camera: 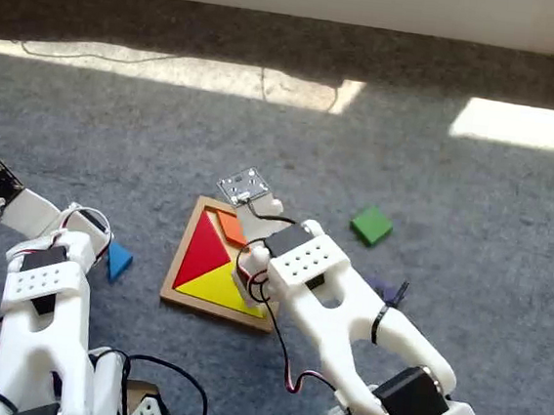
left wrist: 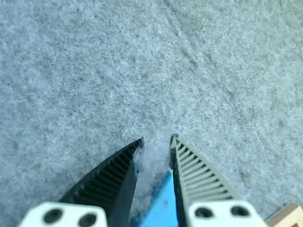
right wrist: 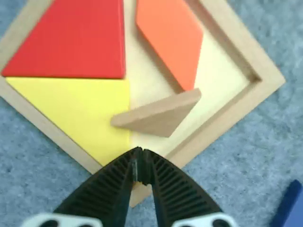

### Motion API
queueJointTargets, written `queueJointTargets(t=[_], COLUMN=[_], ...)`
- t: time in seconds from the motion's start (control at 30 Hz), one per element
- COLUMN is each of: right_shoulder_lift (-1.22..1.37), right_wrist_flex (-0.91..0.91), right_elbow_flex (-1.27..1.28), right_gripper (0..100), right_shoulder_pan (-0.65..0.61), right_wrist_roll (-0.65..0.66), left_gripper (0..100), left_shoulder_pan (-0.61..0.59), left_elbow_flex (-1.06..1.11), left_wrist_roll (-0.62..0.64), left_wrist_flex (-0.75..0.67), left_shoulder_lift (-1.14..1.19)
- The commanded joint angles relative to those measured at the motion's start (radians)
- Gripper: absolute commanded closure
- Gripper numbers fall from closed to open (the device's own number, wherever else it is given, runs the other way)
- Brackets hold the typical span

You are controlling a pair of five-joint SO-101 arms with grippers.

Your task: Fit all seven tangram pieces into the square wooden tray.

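Tray holds 1 tilted wooden triangle; your right hand hangs clenched, empty, over its rim. Blue triangle sits at your left hand; you cannot tell whether it grips.

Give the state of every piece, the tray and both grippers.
left gripper: mostly shut
right gripper: shut, empty, above tray's edge
tray: partly filled, four pieces inside
red triangle: flat in tray
yellow triangle: flat in tray
orange parallelogram: flat in tray
wooden triangle: in tray, tilted, not seated
green square: outside, on carpet
blue triangle: on carpet, between left gripper's fingers
dark blue piece: on carpet
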Motion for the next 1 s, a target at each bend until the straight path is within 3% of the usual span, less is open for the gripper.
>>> queueJointTargets(t=[0.0, 0.43, 0.77, 0.97], right_shoulder_lift=[-0.047, -0.054, -0.203, -0.157], right_wrist_flex=[-0.185, -0.452, -0.234, -0.219], right_elbow_flex=[0.061, 0.076, 0.070, 0.079], right_gripper=[99.4, 99.4, 99.4, 99.4], right_shoulder_pan=[-0.016, -0.010, 0.084, 0.111], right_wrist_roll=[-0.031, -0.084, -0.080, -0.078], left_gripper=[89, 89, 89, 89], left_shoulder_pan=[-0.008, -0.008, -0.008, -0.008], left_elbow_flex=[-0.005, -0.005, -0.005, -0.007], left_wrist_roll=[-0.009, -0.009, -0.009, -0.009], left_wrist_flex=[-0.017, -0.017, -0.017, -0.017], left_shoulder_lift=[-0.025, -0.025, -0.025, -0.025])
